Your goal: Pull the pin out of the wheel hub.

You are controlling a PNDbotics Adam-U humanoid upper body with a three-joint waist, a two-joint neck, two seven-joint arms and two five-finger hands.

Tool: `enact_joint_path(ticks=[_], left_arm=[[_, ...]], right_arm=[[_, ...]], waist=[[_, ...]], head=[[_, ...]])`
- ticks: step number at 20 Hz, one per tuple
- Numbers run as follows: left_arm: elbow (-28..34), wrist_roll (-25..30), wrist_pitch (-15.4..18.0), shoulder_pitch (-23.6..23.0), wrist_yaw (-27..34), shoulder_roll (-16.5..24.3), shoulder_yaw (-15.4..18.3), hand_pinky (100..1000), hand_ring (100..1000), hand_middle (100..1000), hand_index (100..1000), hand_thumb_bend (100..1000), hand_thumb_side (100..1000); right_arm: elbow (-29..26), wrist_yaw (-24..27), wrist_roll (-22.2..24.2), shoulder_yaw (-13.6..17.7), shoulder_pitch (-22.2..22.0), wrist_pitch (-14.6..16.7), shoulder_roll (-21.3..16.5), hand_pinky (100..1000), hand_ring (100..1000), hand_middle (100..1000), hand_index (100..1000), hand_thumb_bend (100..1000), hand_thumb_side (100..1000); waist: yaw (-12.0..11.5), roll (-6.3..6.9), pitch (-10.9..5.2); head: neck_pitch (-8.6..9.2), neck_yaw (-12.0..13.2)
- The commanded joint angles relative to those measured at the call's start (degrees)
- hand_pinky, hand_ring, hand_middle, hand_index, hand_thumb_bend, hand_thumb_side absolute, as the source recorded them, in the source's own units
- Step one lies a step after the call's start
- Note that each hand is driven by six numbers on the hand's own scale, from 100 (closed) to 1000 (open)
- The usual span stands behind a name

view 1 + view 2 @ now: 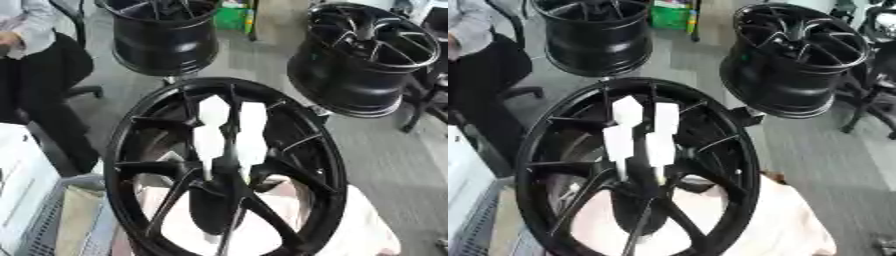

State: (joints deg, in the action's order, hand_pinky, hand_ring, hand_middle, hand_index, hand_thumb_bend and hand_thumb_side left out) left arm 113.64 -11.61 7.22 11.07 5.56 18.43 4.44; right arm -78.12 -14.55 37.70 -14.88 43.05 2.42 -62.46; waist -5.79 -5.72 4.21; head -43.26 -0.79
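Note:
A big black spoked wheel (131, 150) stands tilted in the foreground on a pale pink cloth (367, 225). My left hand (217, 197) shows in neither view. Four white blocky pieces, some with thin stems, stand at the wheel's hub. I cannot tell whether the dark parts beside the hub are all the wheel's own spokes, and I cannot make out a pin. My right hand shows in neither view.
Two more black wheels stand raised above the grey floor behind, one at the back left (166, 35) and one at the back right (363, 60). A seated person (35, 65) is at the left edge. A white box (22, 185) and a grey crate (52, 220) fill the lower left.

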Motion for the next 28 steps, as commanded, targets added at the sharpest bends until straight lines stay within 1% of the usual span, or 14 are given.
enact_joint_path(ticks=[1,4,7,13,18,20,21,24,28], left_arm=[[1.0,0.2,0.0,0.4,0.2,1.7,0.0,761,803,630,869,100,713],[1.0,0.4,0.0,0.3,0.2,1.9,-0.1,761,804,631,869,100,714],[1.0,0.5,-0.1,0.1,0.2,2.0,-0.2,761,804,630,869,100,714],[1.0,0.5,-0.2,0.2,0.5,1.7,-0.2,761,804,631,869,100,713],[1.0,0.6,-0.2,0.4,0.6,1.5,-0.3,761,805,632,869,100,713],[1.0,0.7,-0.3,0.5,0.7,1.4,-0.4,761,805,632,869,100,713],[1.0,0.7,-0.3,0.5,0.7,1.4,-0.4,761,805,632,869,100,713],[1.0,0.8,-0.3,0.6,0.9,1.3,-0.5,761,805,632,869,100,713],[1.0,0.8,-0.4,0.7,1.0,1.2,-0.5,761,805,632,868,100,713]], right_arm=[[4.7,-3.6,3.6,-2.1,3.6,3.3,1.3,890,840,811,883,167,590],[7.8,-5.3,5.8,-4.3,6.3,5.5,4.1,888,840,811,879,179,601],[10.4,-6.0,7.1,-6.0,8.2,7.0,6.8,885,839,810,877,177,609],[15.1,-6.5,8.2,-8.2,11.2,8.4,12.5,880,839,813,881,176,617],[18.4,-6.6,9.3,-8.7,12.7,9.4,16.6,874,836,810,880,167,620],[19.5,-6.5,9.5,-8.8,13.2,9.6,18.0,872,836,811,882,181,625],[19.9,-6.5,9.6,-8.9,13.4,9.8,18.6,872,836,812,883,176,615],[20.9,-6.6,10.0,-9.1,13.9,10.1,19.9,871,837,813,891,198,592],[21.7,-6.0,9.9,-9.1,14.8,10.2,21.5,866,834,805,889,235,520]], waist=[[0.3,0.04,-0.47],[0.5,-0.07,-0.46],[0.5,0.01,-0.47],[0.2,0.17,-0.57],[-0.3,0.18,-0.61],[-0.4,0.14,-0.57],[-0.5,0.11,-0.54],[-0.6,0.03,-0.45],[-0.8,-0.02,-0.42]], head=[[0.45,0.1],[0.6,0.1],[0.56,-0.3],[0.15,-1.4],[-0.09,-2.0],[-0.19,-2.3],[-0.22,-2.4],[-0.37,-2.6],[-0.57,-2.6]])
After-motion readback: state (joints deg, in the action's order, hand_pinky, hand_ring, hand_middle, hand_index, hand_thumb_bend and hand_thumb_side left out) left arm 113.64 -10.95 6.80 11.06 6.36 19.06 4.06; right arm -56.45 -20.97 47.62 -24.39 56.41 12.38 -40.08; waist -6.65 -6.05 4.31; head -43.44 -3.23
